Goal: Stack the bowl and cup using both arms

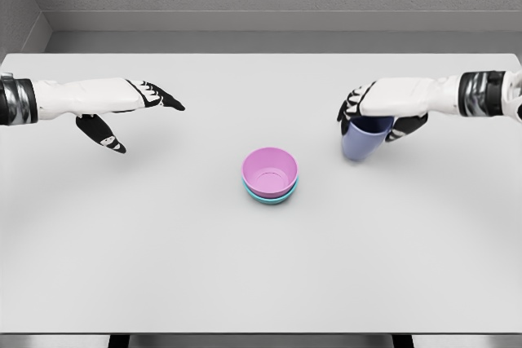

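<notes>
While the left hand [134,112] hovers with fingers spread and nothing in it, the pink bowl [270,170] well to its right already sits nested in the teal bowl [272,196] on the worktop [163,266]; further right, the right hand [377,116] grips the blue cup [364,139], which I judge must yet go into the bowls

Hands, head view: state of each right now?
Left hand: open, fingers spread, holding nothing, above the table.
Right hand: closed around the blue cup.
</notes>
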